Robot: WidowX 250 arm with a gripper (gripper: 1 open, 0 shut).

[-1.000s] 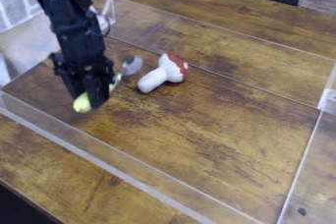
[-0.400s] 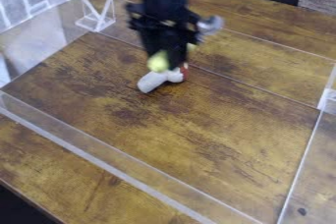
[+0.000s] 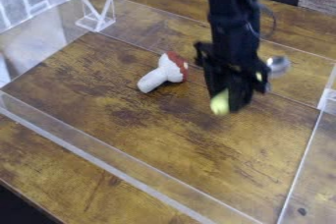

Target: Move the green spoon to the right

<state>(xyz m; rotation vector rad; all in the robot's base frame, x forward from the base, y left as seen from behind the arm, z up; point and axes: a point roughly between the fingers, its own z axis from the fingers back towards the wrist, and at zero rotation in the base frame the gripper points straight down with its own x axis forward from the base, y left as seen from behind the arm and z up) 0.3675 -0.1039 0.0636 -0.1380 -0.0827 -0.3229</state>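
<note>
Nearest, the wooden table (image 3: 157, 159) spreads out in front of the mushroom toy (image 3: 163, 73), which lies on its side, red cap away from the near edge. Just to the right of the toy, and apart from it, the gripper (image 3: 234, 92) has its fingers drawn in narrow on the green spoon (image 3: 221, 101); the yellow-green handle pokes out low on the side facing the toy, and the silver bowl shows on the far side. Whether the spoon touches the wood I cannot tell. The grip seems to sit across the spoon's middle, so if the bowl or handle meets the table first, the spoon could twist or slip between the fingers. Letting go while it is raised might make the thick handle roll back toward the toy. Farther off, behind the toy and to its left, stands a white wire stand (image 3: 96, 14), seemingly out of harm's way.
</note>
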